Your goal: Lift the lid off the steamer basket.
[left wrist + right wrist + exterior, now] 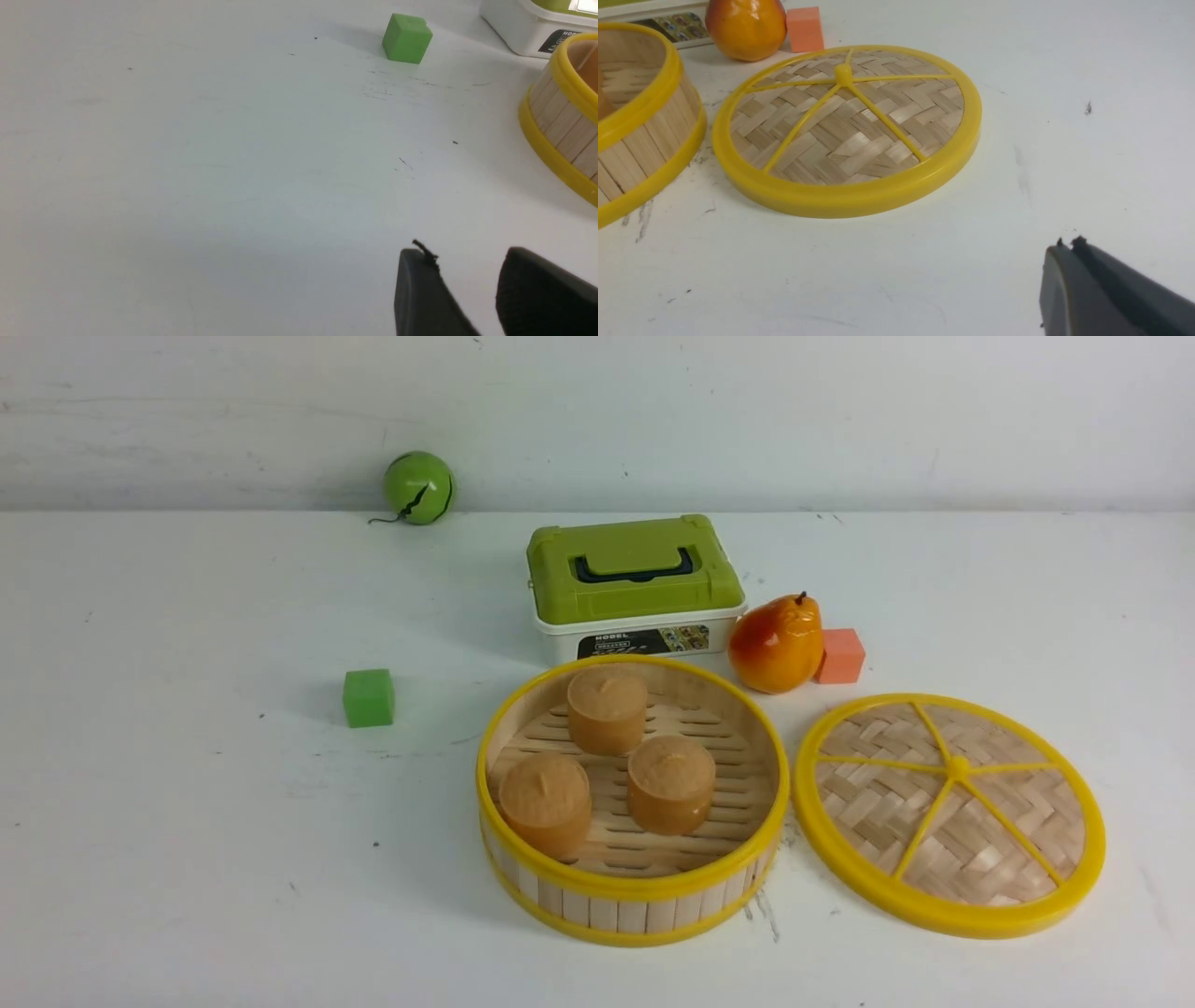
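neither arm shows from the front. only the dark tips of the left gripper (467, 289) peek in, spread apart and holding nothing. the right gripper (1069, 261) tips are pressed together. the woven lid (948, 810) lies flat on the table (187, 849), just right of the round slatted steamer basket (633, 896), which holds three brown cakes (670, 782)

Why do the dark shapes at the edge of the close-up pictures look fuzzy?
Left wrist view: the left gripper sits too near the lens, so its jaws blur, while the green cube stays sharp. Right wrist view: the right gripper blurs likewise, and the lid casts only a soft shadow.
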You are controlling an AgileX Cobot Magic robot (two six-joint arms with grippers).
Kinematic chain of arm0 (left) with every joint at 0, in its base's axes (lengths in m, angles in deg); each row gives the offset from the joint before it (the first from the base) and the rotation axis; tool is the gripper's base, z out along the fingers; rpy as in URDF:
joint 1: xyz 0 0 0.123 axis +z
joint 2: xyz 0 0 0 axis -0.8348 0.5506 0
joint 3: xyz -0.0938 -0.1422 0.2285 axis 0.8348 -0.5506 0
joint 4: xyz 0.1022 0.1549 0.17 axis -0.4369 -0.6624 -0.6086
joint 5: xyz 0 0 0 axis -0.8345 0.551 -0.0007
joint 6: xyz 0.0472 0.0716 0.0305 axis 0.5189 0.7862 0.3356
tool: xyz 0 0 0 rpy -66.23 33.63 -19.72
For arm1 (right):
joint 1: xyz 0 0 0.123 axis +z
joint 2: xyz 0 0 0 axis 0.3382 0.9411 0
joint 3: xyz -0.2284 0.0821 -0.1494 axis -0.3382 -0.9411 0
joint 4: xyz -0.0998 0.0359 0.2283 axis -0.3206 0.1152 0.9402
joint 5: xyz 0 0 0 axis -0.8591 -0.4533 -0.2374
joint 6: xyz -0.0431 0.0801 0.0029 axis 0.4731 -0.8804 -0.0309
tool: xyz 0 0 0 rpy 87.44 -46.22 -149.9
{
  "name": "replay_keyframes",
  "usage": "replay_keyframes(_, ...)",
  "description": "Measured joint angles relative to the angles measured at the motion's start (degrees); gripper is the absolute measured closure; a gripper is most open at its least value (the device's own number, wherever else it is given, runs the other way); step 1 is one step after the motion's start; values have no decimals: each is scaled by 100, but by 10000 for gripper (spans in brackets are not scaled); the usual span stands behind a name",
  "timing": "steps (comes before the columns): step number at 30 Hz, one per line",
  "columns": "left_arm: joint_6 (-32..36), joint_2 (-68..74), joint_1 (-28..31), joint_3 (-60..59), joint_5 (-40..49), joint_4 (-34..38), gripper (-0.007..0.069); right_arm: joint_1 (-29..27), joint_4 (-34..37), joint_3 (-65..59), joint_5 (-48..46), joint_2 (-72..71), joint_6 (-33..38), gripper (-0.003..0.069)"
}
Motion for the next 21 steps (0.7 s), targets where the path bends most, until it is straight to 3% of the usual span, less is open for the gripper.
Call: replay_keyframes(21,0,0,0,0,0,0,385,0,4,0,0,0,7,630)
